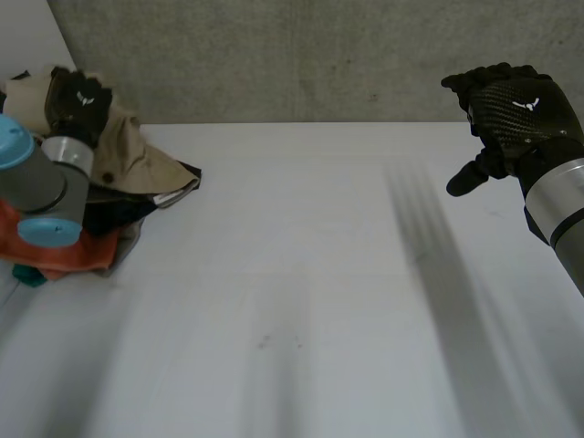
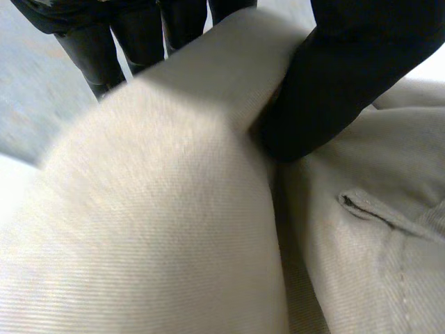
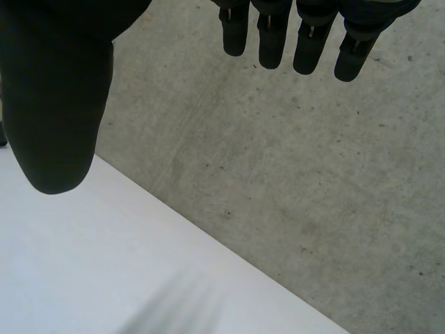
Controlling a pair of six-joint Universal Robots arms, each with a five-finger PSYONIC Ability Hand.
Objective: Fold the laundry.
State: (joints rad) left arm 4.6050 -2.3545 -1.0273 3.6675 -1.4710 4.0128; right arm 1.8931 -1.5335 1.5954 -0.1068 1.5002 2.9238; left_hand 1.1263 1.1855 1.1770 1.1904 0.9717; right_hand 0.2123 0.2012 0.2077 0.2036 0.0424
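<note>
the fingers (image 2: 135, 38) of my left hand (image 1: 80, 99) are lying straight along the far side of a raised fold of the beige garment (image 2: 174, 229), and the thumb (image 2: 327, 97) is pressing into the near side, so the fold is being pinched between them. that hand is sitting on top of the pile of clothes (image 1: 100, 210) at the far left corner of the tabletop (image 1: 301, 274), the beige piece uppermost, a black garment (image 1: 119, 212) under it, an orange garment (image 1: 64, 255) and a scrap of teal cloth (image 1: 29, 276) towards the left edge.

i'm judging the step as drawing one piece off the heap. to do it well i'm wanting a pinch on the beige layer alone, a lift straight up until it is hanging free of the black one, then a carry to the bare middle of the tabletop for spreading.

the fingers (image 3: 271, 35) of my right hand (image 1: 516, 109) are hanging straight and slightly apart, the thumb (image 3: 55, 104) wide of them, gripping nothing. it is hovering over the far right corner, facing the concrete wall (image 3: 313, 174), well apart from the pile; i'm expecting to need it on a second edge of the beige garment.

nothing here is acting as a container: the clothes are heaped straight on the tabletop.
</note>
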